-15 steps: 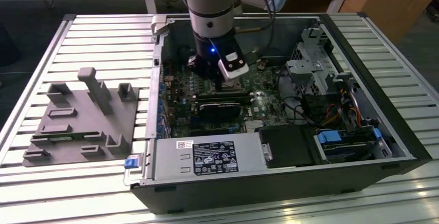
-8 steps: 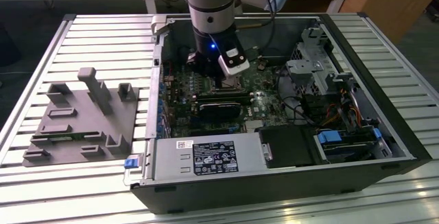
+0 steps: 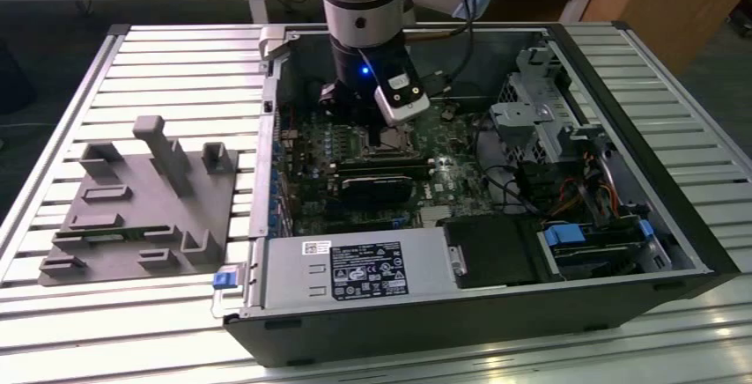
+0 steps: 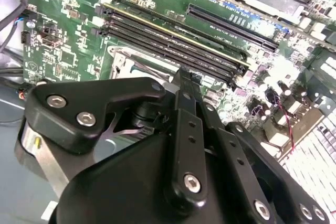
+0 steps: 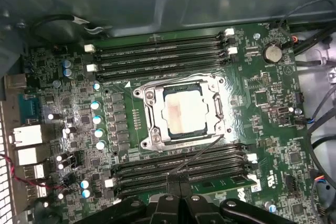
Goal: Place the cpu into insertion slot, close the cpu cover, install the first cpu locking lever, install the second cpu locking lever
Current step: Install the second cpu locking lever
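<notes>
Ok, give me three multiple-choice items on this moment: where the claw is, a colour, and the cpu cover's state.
1. The claw is: A) over the motherboard beside the insertion slot; B) over the grey fixture; C) outside the case.
2. The motherboard is: A) blue; B) green; C) red.
3. The cpu cover is: A) raised; B) removed; C) down around the cpu.

1 A: its tips sit over the memory slots next to the slot.
2 B: the board shows green in both wrist views.
3 C: the frame lies flat, with the chip showing through its cut-out.
</notes>
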You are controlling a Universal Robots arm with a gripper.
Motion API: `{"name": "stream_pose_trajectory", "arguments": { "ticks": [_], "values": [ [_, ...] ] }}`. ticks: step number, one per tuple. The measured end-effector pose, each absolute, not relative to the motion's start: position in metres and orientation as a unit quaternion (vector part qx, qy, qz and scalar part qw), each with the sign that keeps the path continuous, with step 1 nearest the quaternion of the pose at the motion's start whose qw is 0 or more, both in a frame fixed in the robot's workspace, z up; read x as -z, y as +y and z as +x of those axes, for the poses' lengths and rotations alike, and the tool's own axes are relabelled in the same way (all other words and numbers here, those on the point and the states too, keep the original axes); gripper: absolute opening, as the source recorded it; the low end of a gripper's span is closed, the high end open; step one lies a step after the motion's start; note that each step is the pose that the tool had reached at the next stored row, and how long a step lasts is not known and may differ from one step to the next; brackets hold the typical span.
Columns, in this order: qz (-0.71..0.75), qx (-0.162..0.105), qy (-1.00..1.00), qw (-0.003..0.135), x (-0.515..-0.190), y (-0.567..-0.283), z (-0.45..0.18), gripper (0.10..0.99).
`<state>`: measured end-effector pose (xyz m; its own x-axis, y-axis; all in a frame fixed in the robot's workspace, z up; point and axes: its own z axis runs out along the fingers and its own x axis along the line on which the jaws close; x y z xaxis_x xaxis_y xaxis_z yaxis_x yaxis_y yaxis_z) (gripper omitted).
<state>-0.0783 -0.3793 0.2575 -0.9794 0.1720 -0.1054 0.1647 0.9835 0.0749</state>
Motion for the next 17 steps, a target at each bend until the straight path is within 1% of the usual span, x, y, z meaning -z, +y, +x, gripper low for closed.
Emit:
{"name": "stream_pose_trajectory", "arguments": {
  "ticks": [5, 11, 17],
  "values": [
    [0.085, -0.033, 0.994, 0.056, -0.261, -0.379, -0.078, 0.106],
    [0.082, -0.047, 0.994, 0.054, -0.256, -0.379, -0.076, 0.106],
    [0.080, -0.049, 0.994, 0.047, -0.249, -0.379, -0.075, 0.106]
  ]
}}
